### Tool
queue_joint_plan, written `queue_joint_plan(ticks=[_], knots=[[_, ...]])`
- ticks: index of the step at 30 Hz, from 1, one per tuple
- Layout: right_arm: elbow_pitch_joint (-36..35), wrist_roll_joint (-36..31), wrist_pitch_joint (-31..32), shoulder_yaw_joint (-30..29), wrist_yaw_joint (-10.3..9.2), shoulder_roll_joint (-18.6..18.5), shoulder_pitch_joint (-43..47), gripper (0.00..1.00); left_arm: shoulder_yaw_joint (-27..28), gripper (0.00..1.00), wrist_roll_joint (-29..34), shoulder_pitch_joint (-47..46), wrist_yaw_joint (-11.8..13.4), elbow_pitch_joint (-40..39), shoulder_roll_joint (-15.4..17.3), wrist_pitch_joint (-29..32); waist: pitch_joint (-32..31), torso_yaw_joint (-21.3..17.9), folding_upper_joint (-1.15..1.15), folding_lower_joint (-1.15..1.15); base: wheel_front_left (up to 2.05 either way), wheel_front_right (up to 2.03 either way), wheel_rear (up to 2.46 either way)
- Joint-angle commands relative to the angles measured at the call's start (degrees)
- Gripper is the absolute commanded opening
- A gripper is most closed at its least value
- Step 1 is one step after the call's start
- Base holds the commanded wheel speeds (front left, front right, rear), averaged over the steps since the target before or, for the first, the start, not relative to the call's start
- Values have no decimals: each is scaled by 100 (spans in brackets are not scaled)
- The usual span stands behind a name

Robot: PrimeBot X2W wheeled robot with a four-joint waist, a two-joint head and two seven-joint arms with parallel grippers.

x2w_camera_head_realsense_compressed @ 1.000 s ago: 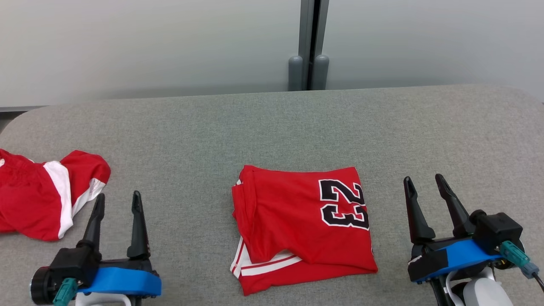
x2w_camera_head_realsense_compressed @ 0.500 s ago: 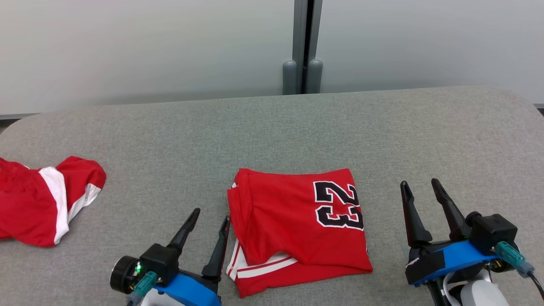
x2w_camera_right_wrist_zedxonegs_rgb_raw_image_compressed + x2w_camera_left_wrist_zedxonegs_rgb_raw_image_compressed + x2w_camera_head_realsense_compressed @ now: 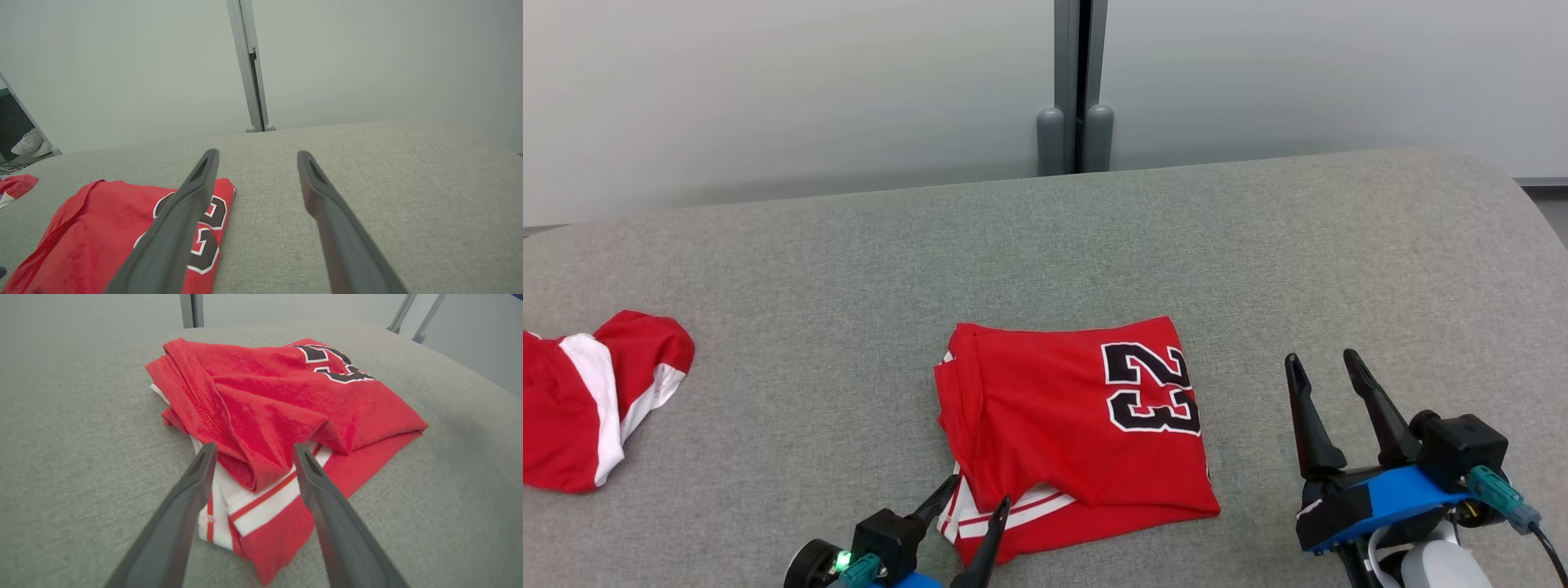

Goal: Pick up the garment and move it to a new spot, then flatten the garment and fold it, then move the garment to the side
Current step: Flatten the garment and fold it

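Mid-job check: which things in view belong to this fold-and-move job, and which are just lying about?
In the job:
jersey, red, numbered 23, folded
left tool, open at its near-left corner
right tool, open, apart on its right

Lying about:
red-and-white garment, far to the left
white shoes, off to the side
grey post, at the back

Black, white-edged number "23" on the folded red jersey (image 3: 1070, 425), sideways in the head view.

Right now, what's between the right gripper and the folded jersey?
Nothing but a bare stretch of grey table cover separates the right gripper from the folded jersey; the head view shows the gap plainly.
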Motion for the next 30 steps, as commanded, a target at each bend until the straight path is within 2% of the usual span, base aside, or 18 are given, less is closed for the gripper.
queue_joint_plan(ticks=[1,8,9,10,11,19,23,30], knots=[[24,8,-26,5,1,-3,-12,100,-12,100,-46,-116,-8,28,-1,-35,8,-8,0,0,0,0,0],[89,58,-69,79,1,-3,-123,100,-224,99,-285,-344,-8,527,-54,-171,80,-106,0,0,0,0,0],[96,57,-79,80,1,-3,-126,100,-269,70,-324,-373,-8,606,-45,-167,89,-119,0,0,0,0,0],[103,53,-91,76,1,-3,-128,100,-322,9,-353,-409,-8,673,-39,-177,98,-126,0,0,0,0,0],[117,52,-97,68,1,-3,-127,100,-356,0,-395,-447,-8,722,-39,-193,105,-129,0,0,0,0,0],[209,49,-146,-45,1,-3,-61,100,-542,0,-566,-518,-8,747,25,-330,85,3,0,0,0,0,0],[241,26,-147,-97,1,-3,-53,100,-592,0,-576,-375,-8,539,151,-332,62,108,0,0,0,0,0],[283,-26,-132,-188,1,-3,-66,100,-576,0,-681,-37,155,2,293,-227,78,200,0,0,0,0,0]])
